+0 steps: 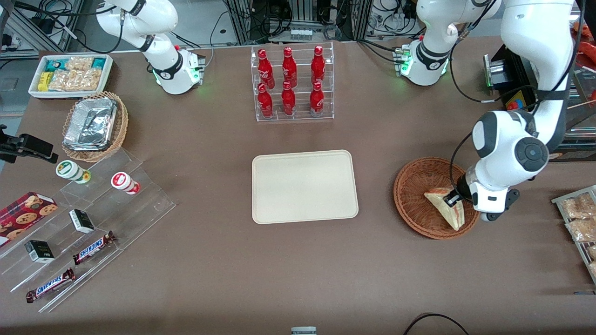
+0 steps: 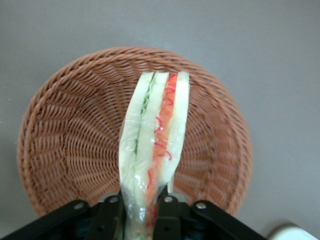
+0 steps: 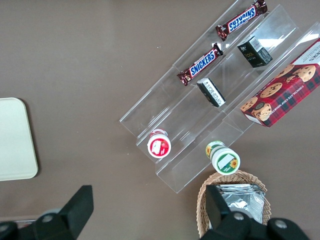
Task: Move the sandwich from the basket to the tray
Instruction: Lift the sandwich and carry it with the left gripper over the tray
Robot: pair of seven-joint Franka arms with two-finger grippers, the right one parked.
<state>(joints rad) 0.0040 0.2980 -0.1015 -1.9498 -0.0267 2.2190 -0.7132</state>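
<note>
We have the gripper [image 2: 142,212] clamped on the sandwich [image 2: 155,150], which hangs just above the basket [image 1: 414,195] — the pickup looks done. Left for us: carry it over to the bare tray [image 1: 305,186] and release it there.

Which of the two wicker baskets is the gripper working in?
The reddish-brown basket toward the working arm's end: the gripper grips the sandwich there. The tan basket holds only a foil container.
</note>
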